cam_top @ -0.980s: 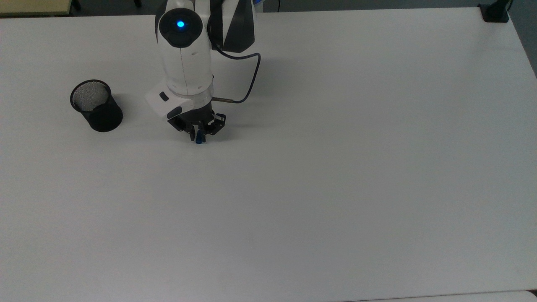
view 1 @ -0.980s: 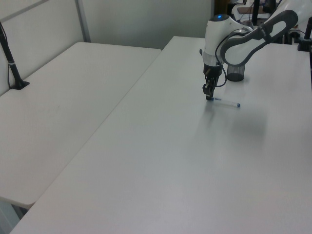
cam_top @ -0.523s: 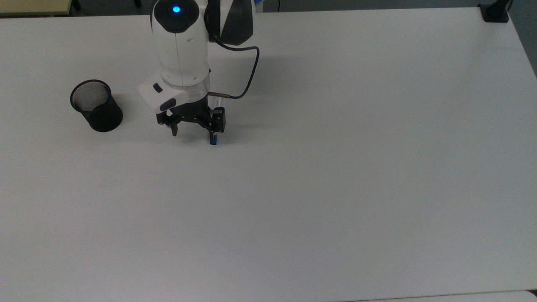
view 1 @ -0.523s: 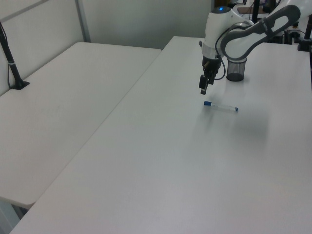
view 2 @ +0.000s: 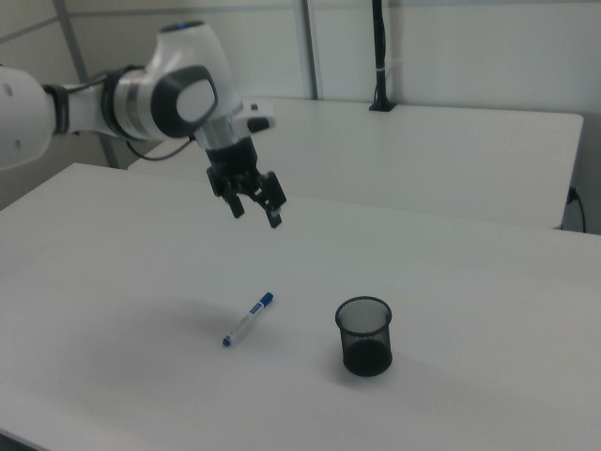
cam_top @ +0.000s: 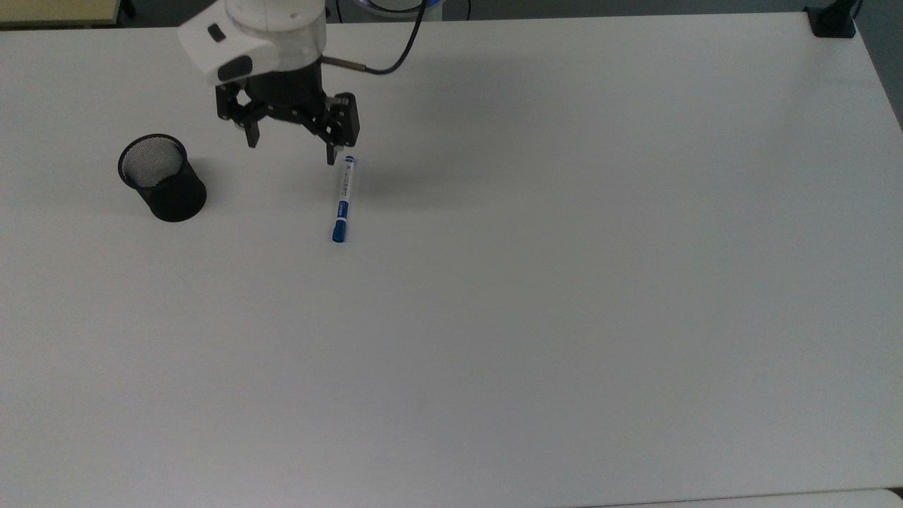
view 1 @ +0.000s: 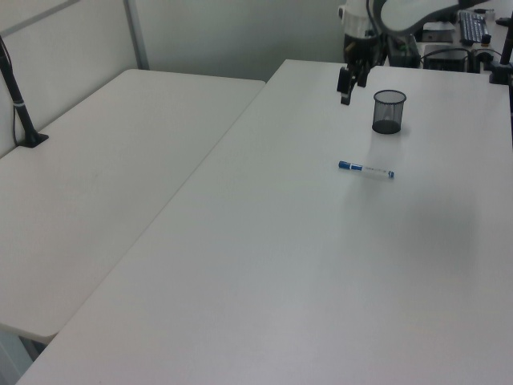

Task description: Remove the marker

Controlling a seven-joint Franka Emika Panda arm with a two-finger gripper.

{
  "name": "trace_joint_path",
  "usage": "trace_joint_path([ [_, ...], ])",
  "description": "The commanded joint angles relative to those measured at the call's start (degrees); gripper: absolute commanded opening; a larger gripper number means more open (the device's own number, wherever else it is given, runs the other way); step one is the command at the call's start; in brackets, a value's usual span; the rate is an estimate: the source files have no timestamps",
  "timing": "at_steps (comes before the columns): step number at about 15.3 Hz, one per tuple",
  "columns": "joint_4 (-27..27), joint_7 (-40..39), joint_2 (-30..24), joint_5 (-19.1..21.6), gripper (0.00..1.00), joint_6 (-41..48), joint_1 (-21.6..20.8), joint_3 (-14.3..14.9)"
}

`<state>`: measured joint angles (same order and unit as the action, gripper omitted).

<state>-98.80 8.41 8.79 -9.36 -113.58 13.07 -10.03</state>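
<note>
Since a second ago we have seen the gripper (cam_top: 291, 149) let go of the marker (cam_top: 342, 200) and rise clear of it; half a second ago it hung low above the pen with its fingers already spread, and now it is well up off the table (cam_top: 564, 282) and nearer the far edge in the top view. The marker itself has rolled or been nudged little: it lies flat on the white table, alone, with nothing touching it.

We see the jaws wide apart and holding nothing. In the right view the gripper (view 2: 256, 209) hangs in the air above and behind the marker (view 2: 249, 319), fingers pointing down. In the left view the gripper (view 1: 346, 90) sits high, close to the table's far end, beside the cup (view 1: 389, 111).

In the top view the marker runs nearly straight up and down the picture, its blue cap at the lower end and its small blue tip at the upper end, close under one fingertip as the camera looks down. The white barrel carries a blue band toward the cap. In the left view the marker (view 1: 365, 169) lies crosswise, in front of the cup and apart from it.

The black mesh cup (cam_top: 162, 178) stands upright toward the top view's left edge of the table, well apart from the marker. In the right view the cup (view 2: 364, 336) stands to the marker's right, and we can see down into it: nothing inside.
</note>
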Motion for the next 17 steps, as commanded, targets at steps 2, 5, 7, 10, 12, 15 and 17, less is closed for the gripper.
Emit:
trace_joint_path([
  [2,2.6,0.8,-5.7,3.6,1.0,10.7,0.0,0.0],
  [5,2.8,1.0,-8.3,6.1,1.0,15.2,-1.0,0.6],
  [7,2.6,1.2,-9.1,6.2,1.0,17.3,-3.0,1.6],
  [10,1.9,1.8,-11.2,9.8,1.0,17.4,-7.4,8.2],
  [12,1.9,0.9,-11.5,10.1,1.0,17.1,-8.4,10.4],
  [15,2.4,-3.2,-11.4,10.1,1.0,16.3,-8.2,10.6],
  [17,2.4,-6.1,-11.5,9.6,1.0,15.4,-8.0,10.8],
])
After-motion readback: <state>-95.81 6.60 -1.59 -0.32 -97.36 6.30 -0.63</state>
